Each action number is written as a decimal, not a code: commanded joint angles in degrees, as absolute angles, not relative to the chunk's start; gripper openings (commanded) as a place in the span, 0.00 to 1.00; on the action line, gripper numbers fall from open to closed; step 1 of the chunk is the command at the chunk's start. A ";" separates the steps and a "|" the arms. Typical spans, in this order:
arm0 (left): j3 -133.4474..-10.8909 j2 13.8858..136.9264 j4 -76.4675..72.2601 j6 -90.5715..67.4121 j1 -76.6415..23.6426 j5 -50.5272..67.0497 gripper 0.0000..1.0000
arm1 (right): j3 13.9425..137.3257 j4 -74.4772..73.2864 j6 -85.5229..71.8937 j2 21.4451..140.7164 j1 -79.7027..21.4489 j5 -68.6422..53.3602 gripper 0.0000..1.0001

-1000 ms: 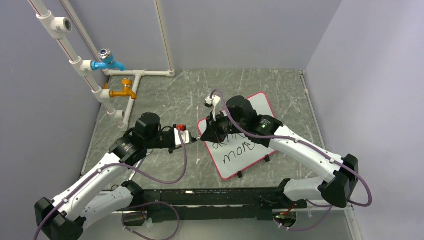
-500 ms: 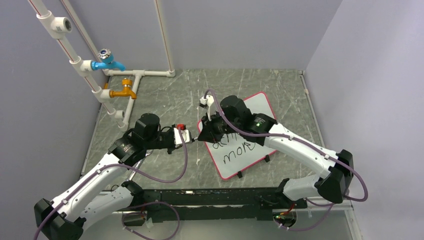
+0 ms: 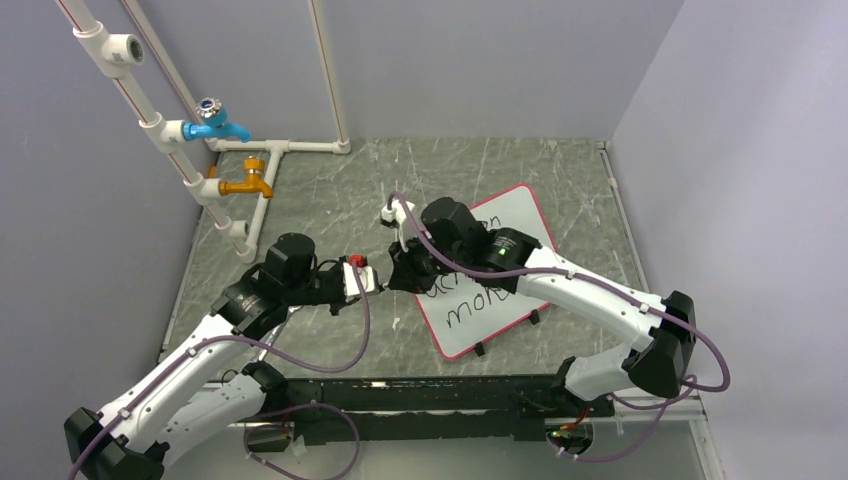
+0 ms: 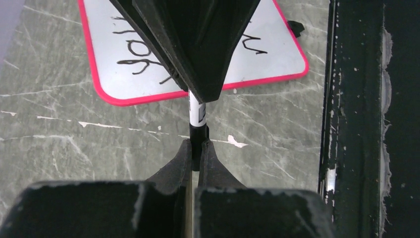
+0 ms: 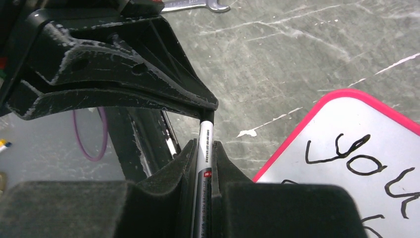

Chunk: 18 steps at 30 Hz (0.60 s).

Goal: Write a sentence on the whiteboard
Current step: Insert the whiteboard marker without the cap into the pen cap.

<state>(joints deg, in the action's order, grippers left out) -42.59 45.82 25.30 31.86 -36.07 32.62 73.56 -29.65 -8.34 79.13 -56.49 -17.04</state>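
The whiteboard [image 3: 515, 222] lies tilted on the table right of centre, with a pink rim and black handwriting on it. It also shows in the left wrist view [image 4: 277, 54] and the right wrist view [image 5: 346, 124]. A white marker [image 5: 204, 144] with a black end [image 4: 198, 141] spans the two grippers, just off the board's left edge. My right gripper [image 5: 203, 146] [image 3: 397, 278] is shut on the marker's white barrel. My left gripper [image 4: 196, 145] [image 3: 377, 283] faces it, shut on the black cap end. The marker tip is hidden.
White pipes carrying a blue tap [image 3: 215, 125] and an orange tap [image 3: 247, 185] stand at the back left. A metal wrench [image 5: 193, 5] lies on the table behind my left arm. A black rail [image 3: 420, 392] runs along the near edge.
My right gripper has moved slightly leftward, still meeting my left gripper at the marker. The left arm shifted only slightly. More of the board's writing is uncovered.
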 commanded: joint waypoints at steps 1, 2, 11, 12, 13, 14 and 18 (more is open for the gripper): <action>-44.03 44.15 14.97 32.21 -36.78 41.45 0.00 | 76.45 -26.93 -2.68 81.22 -61.65 -19.81 0.00; -43.99 43.98 15.10 32.41 -36.75 41.86 0.00 | 76.79 -27.44 -1.15 81.40 -62.14 -19.86 0.00; -43.84 43.55 14.95 32.63 -36.64 43.15 0.00 | 78.63 -29.71 6.05 82.60 -64.06 -19.25 0.00; -43.85 43.64 15.00 32.61 -36.62 42.96 0.00 | 78.57 -29.59 5.80 82.58 -64.07 -19.03 0.00; -43.86 43.68 15.00 32.54 -36.49 42.69 0.00 | 78.38 -29.49 5.54 82.53 -64.15 -18.75 0.00; -43.86 43.65 15.00 32.40 -36.53 42.29 0.00 | 78.28 -29.53 5.27 82.48 -64.16 -18.23 0.00; -43.77 43.56 15.11 32.54 -36.43 39.75 0.00 | 77.54 -30.09 4.13 81.50 -64.16 -15.18 0.00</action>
